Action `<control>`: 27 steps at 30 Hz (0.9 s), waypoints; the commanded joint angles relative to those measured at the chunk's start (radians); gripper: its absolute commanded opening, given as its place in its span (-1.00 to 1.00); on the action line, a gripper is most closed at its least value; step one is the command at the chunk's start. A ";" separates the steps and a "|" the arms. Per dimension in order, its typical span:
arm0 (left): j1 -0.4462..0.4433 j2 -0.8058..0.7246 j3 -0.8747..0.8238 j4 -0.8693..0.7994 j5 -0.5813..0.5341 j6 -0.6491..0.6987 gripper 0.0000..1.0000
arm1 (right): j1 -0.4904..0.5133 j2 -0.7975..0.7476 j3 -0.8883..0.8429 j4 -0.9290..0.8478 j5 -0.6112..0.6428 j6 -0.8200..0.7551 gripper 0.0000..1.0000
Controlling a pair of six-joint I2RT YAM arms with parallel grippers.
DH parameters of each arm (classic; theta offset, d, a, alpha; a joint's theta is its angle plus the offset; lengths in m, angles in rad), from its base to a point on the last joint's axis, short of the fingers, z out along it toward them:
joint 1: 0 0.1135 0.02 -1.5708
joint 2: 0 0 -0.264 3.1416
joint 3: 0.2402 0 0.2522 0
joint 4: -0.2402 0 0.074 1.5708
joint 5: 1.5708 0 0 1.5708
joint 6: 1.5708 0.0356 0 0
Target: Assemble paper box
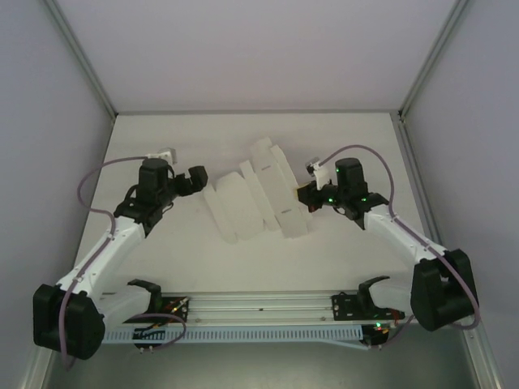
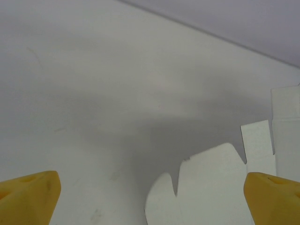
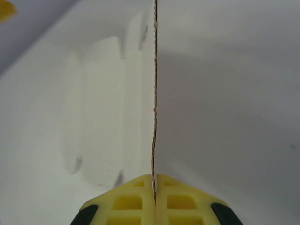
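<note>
paper box point(image 1: 258, 201): white | left end effector fingertips point(image 2: 29, 196): yellow | table point(image 1: 243, 261): white

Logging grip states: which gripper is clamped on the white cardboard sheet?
The right gripper: it pinches the paper box by its edge, jaws shut on the cardboard. The left gripper gapes wide open, holding nothing.

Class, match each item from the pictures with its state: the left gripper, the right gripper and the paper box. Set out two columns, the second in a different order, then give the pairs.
Column 1
1. left gripper
2. right gripper
3. paper box

Column 2
A. an unfolded sheet with flaps, not yet a box
B. shut on a thin cardboard edge
C. open, with nothing between its fingers

Pairs: 1-C; 2-B; 3-A
</note>
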 commanded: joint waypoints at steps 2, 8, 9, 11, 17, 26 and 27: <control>-0.001 0.006 0.010 0.002 0.012 0.040 0.99 | 0.102 0.050 0.027 -0.007 0.359 -0.237 -1.00; -0.001 0.036 0.009 0.039 0.062 0.037 0.99 | 0.306 0.181 0.083 0.097 0.913 -0.553 -1.00; -0.001 0.043 0.009 0.040 0.062 0.036 0.99 | 0.335 0.205 0.084 0.132 0.983 -0.609 -1.00; -0.001 0.051 0.004 0.045 0.068 0.031 0.99 | 0.373 0.244 0.082 0.191 1.062 -0.696 -1.00; -0.001 0.087 0.012 0.055 0.091 0.022 1.00 | 0.444 0.292 0.035 0.466 1.164 -0.886 -1.00; -0.001 0.119 0.021 0.096 0.131 0.010 0.99 | 0.489 0.248 -0.015 0.631 1.121 -1.078 -0.99; -0.001 0.122 0.021 0.103 0.133 0.007 0.99 | 0.497 0.244 -0.018 0.617 1.108 -1.077 -0.99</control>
